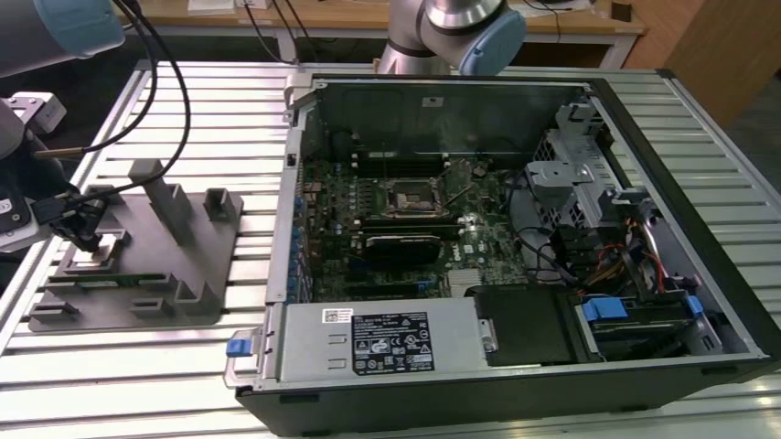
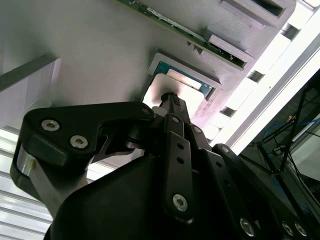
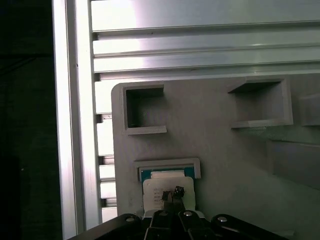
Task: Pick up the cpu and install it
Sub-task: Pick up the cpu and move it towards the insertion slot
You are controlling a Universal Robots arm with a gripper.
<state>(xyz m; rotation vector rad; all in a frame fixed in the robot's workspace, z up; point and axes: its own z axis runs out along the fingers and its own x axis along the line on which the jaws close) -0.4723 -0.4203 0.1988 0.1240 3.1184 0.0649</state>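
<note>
The cpu [image 1: 95, 257] is a small square chip with a silver top, lying in a framed pocket at the left edge of the grey tray [image 1: 201, 274] on the exterior view's left. My gripper [image 1: 88, 241] stands straight over it. In both wrist views the black fingers are pressed together. Their tips [image 3: 172, 192] rest on the cpu's top [image 3: 159, 186], near the middle. The second wrist view shows the gripper [image 2: 170, 97] down on the cpu [image 2: 156, 90], whose bluish rim sits inside the pocket. The open socket [image 1: 412, 197] sits on the motherboard in the computer case.
The open computer case [image 1: 635, 210] fills the middle and the exterior view's right, with cables, drive bays and a power supply [image 1: 379, 338]. The tray [image 3: 215, 125] carries upright grey blocks [image 1: 165, 197] and a green board strip [image 2: 165, 22]. All rests on a slatted aluminium table [image 1: 196, 101].
</note>
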